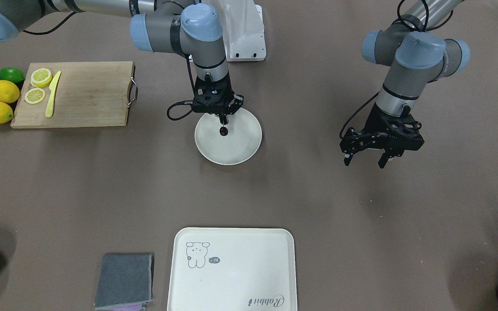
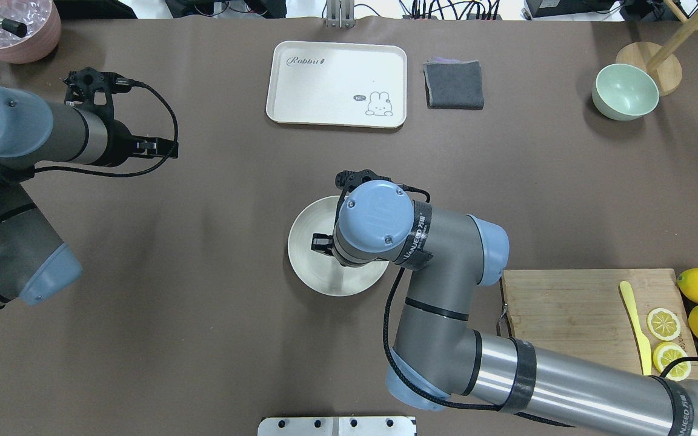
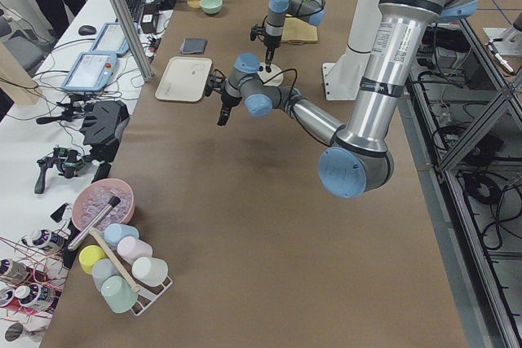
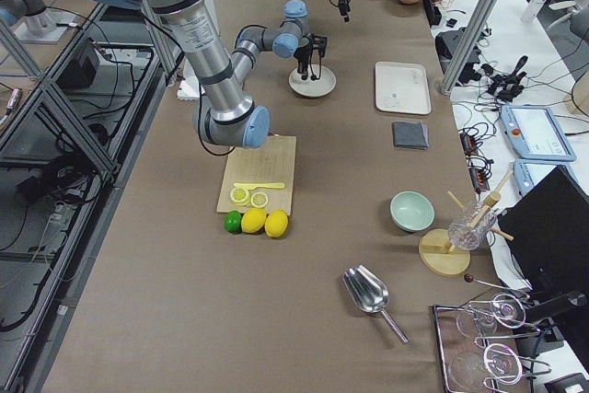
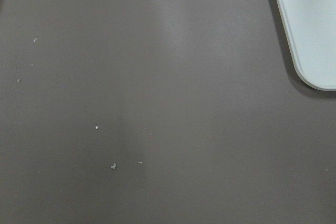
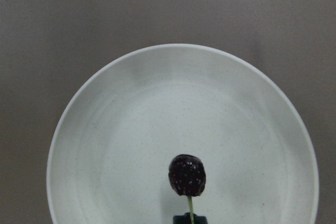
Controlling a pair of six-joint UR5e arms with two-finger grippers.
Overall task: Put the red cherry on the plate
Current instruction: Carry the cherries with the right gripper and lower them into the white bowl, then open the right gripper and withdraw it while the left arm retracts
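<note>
One tiny dark maroon cherry (image 6: 187,174) hangs over the round cream-white plate (image 1: 249,147), its stem pinched in my right gripper (image 1: 223,116); my left gripper (image 1: 363,164), well left, hovers spread wide.

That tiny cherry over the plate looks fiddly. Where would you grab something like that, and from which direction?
By the thin stem, from straight above. The red cherry is small and round, so a pinch on the fruit would likely slip; the stem gives a narrow part to clamp. The right gripper does just that, and the fruit dangles below it over the plate.
</note>
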